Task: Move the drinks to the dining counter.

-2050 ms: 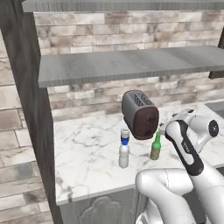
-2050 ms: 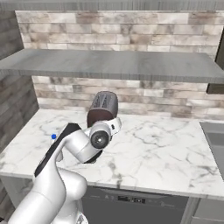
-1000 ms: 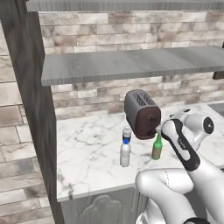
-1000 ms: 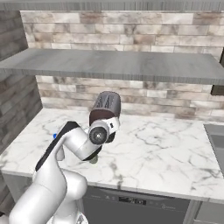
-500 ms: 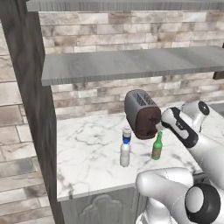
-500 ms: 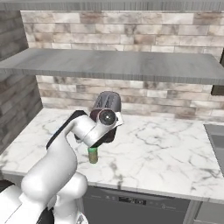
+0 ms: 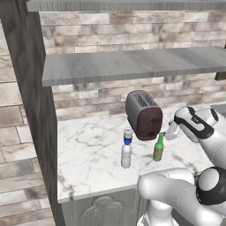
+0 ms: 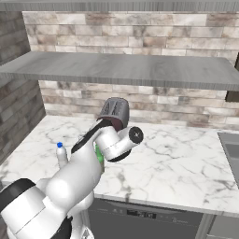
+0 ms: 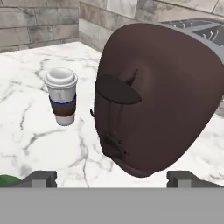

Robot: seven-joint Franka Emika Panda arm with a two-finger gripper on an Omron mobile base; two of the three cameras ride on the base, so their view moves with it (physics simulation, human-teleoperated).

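Observation:
The clear water bottle with a blue cap stands near the worktop's front, also seen at the left as the water bottle. Right of it is the green glass bottle, half hidden behind my arm as the green bottle. The white cup with a pale lid stands left of the toaster, behind the water bottle as the cup. My gripper hangs open just above and right of the green bottle, facing the toaster. In the hand view the gripper holds nothing. The dining counter is out of view.
A dark red-brown toaster stands on the marble worktop close in front of the hand, seen too as the toaster. A grey shelf overhangs the worktop. A dark wall panel bounds the left side.
The wrist has turned and the hand has backed away from the toaster. The jaws stayed open. The bottles and the cup have not moved.

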